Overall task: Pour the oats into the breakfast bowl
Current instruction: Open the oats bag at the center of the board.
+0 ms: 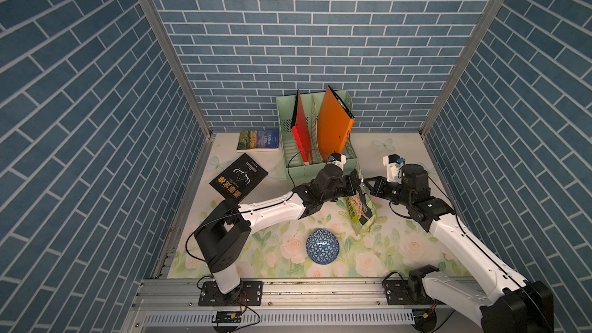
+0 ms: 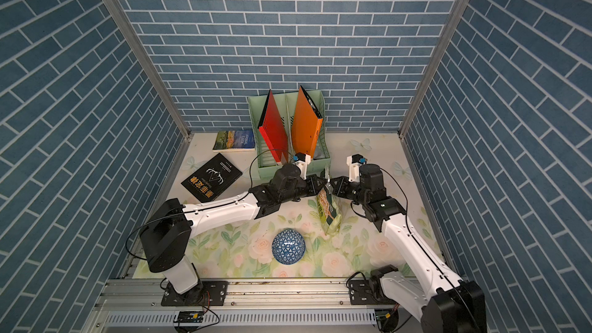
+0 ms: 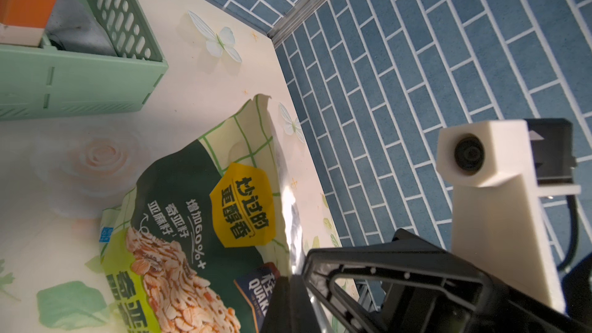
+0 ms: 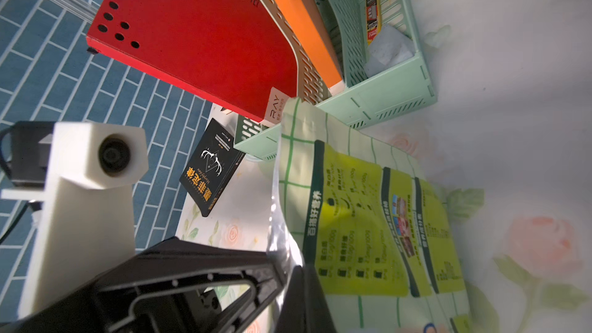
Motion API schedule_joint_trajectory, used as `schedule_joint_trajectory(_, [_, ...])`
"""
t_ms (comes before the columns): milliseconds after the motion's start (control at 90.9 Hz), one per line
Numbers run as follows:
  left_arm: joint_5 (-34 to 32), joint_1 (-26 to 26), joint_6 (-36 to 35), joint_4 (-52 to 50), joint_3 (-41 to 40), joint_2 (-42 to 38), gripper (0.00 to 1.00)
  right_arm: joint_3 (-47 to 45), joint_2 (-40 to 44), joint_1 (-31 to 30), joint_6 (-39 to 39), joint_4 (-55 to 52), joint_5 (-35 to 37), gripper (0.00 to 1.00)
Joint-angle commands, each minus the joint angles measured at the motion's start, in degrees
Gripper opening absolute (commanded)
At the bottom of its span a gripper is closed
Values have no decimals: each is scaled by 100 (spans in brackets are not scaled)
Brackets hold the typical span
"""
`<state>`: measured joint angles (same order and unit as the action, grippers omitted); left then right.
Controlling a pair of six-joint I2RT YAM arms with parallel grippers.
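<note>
The green-checked oat pouch (image 1: 360, 211) (image 2: 328, 211) stands upright on the floral mat, held at its top by both grippers. My left gripper (image 1: 358, 184) (image 3: 298, 278) is shut on the top edge of the printed front (image 3: 198, 219). Facing it from the opposite side, my right gripper (image 1: 367, 184) (image 4: 290, 270) is shut on the top edge of the yellow-green back (image 4: 368, 219). The silver lining shows at the mouth, but the oats themselves are hidden inside. The breakfast bowl (image 1: 322, 246) (image 2: 288, 246) sits nearer the front edge, apart from the pouch. Only its blue triangle-patterned surface shows.
A pale green file rack (image 1: 282, 123) stands just behind the grippers, holding a red folder (image 1: 301, 129) and an orange folder (image 1: 334, 120). A black book (image 1: 238, 177) and a landscape-cover book (image 1: 259, 140) lie at the back left. Blue brick walls enclose three sides.
</note>
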<state>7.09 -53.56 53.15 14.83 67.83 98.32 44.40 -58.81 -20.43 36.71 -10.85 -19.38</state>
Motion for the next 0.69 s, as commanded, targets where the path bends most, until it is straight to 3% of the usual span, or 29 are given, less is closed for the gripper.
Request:
schedule_joint_trajectory(0, [-560, 3, -160, -475, 138, -345, 0, 330, 91, 39, -343, -467, 1057, 0])
schedule_joint_trajectory(209, [-698, 3, -305, -792, 201, -464, 0, 740, -44, 49, -638, -752, 1232, 0])
schedule_joint_trajectory(330, [-578, 3, -277, -679, 139, -447, 0, 855, -69, 52, -697, -588, 425, 0])
schedule_joint_trajectory(440, [-452, 4, -250, -537, 159, -363, 0, 798, -230, 17, -367, -260, -246, 16])
schedule_joint_trajectory(506, [-414, 8, -186, -489, 156, -335, 0, 753, -255, -122, -332, -118, -334, 23])
schedule_joint_trajectory(583, [-354, 4, -150, -406, 127, -334, 0, 703, -267, -318, -340, -40, -336, 38])
schedule_joint_trajectory(682, [-244, 5, -148, -301, 120, -313, 0, 674, -298, -415, -295, -97, -196, 40])
